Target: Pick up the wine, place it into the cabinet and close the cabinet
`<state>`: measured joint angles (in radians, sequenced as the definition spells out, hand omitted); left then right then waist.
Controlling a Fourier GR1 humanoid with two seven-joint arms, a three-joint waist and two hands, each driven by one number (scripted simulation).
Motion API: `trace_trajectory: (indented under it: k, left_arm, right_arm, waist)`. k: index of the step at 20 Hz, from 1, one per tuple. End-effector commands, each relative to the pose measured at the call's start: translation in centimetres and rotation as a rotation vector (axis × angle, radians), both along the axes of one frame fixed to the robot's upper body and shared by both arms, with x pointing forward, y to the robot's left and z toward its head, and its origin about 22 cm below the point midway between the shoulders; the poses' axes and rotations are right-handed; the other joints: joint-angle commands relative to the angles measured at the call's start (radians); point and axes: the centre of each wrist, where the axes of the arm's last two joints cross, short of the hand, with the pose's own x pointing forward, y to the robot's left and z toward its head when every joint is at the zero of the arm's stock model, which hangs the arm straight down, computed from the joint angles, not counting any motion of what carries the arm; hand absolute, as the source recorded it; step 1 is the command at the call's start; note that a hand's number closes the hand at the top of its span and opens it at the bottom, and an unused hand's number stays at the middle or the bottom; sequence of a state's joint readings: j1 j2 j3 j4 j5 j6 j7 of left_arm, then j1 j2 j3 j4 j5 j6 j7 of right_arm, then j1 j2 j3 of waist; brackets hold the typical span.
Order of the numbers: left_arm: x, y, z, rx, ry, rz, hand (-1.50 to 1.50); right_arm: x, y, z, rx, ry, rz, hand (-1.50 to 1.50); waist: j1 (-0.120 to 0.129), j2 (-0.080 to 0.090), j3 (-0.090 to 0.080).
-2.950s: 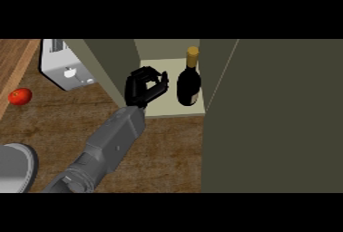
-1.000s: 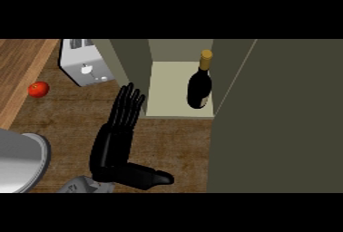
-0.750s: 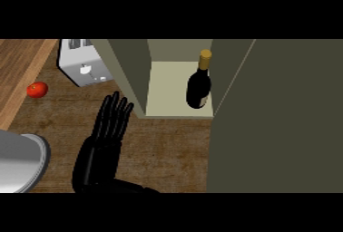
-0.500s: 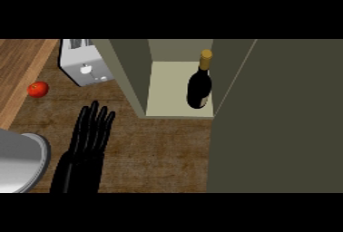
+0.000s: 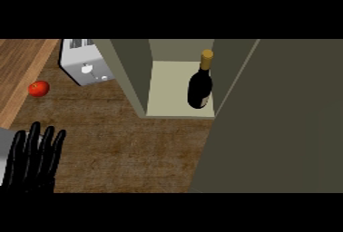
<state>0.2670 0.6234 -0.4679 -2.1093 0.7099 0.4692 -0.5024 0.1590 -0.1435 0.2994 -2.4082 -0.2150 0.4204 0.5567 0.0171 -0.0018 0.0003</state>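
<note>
Wine upright inside cabinet, door open

The hand near the lower left is cut off at the view's bottom — only straight fingers show, no forearm. The cabinet is cut by the top edge, and its open door runs out at right — the toaster beside the cabinet is cut too.

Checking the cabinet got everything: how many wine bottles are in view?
1. The wine bottle stands upright inside the open cabinet, toward its right side. The cabinet's door may hide more at right.
</note>
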Motion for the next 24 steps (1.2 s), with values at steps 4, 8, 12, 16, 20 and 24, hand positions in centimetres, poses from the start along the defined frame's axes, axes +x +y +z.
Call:
trace_trajectory:
  k: [4, 8, 12, 16, 20, 24]
  left_arm:
    - [-3.9, 3.6, 0.8, -0.021, 0.011, 0.036, -1.50]
    - [-3.1, 7.6, 1.2, 0.000, -0.016, 0.048, -1.50]
    - [-4.6, 8.6, 1.7, 0.011, -0.027, 0.039, -1.50]
    - [-4.2, 11.2, 2.3, 0.035, -0.036, 0.043, -1.50]
    - [-4.4, 11.9, 3.2, 0.020, -0.020, 0.003, -1.50]
    - [-5.1, 14.3, 4.1, 0.024, -0.045, -0.013, -1.50]
  right_arm:
    - [-2.7, 3.5, 2.3, 0.077, -0.017, 0.078, 1.50]
    - [-2.6, 7.2, 2.7, 0.056, -0.063, 0.108, 1.50]
    - [-1.9, 10.6, 2.8, 0.017, -0.114, 0.098, 1.50]
    - [-0.3, 13.6, 3.3, -0.004, -0.185, 0.056, 1.50]
    - [2.5, 15.7, 3.8, -0.019, -0.165, 0.033, 1.50]
    - [6.4, 17.3, 4.1, -0.031, -0.173, -0.030, 1.50]
  waist:
    - [0.004, -0.006, -0.002]
    - [0.004, -0.006, -0.003]
    - [0.009, -0.006, -0.003]
    - [0.015, -0.003, -0.003]
    - [0.013, 0.000, -0.002]
    - [0.027, 0.001, -0.001]
